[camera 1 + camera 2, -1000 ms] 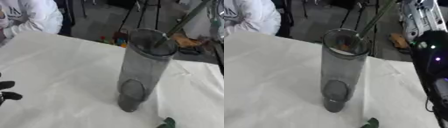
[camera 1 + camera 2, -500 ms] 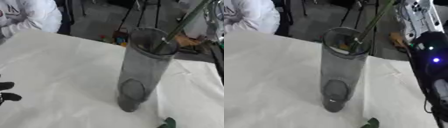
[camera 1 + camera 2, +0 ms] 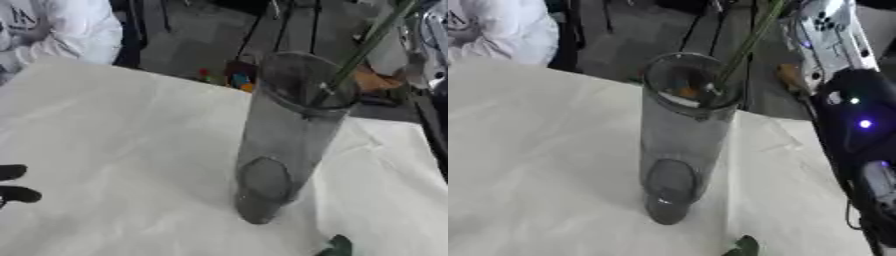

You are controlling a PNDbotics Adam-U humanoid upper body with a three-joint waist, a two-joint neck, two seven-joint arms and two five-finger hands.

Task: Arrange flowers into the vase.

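A tall grey see-through vase (image 3: 284,145) stands upright in the middle of the white-covered table (image 3: 105,130). A thin green flower stem (image 3: 363,50) slants down from the upper right, and its lower end sits just inside the vase's mouth (image 3: 689,80). The stem's top runs out of view, so what holds it is hidden. My right arm (image 3: 859,125), black with small lit lights, shows along the right edge; its hand shows only in part, at the upper right. Fingertips of my left hand (image 3: 16,194) rest open at the lower left edge, far from the vase.
A green leaf (image 3: 744,246) lies on the cloth just in front of the vase. The table's far edge (image 3: 175,80) runs behind the vase, with small coloured things (image 3: 223,77) on the dark floor beyond.
The stem's lower end has sunk a little further into the vase's mouth. The view has shifted slightly. My left hand has stayed put.
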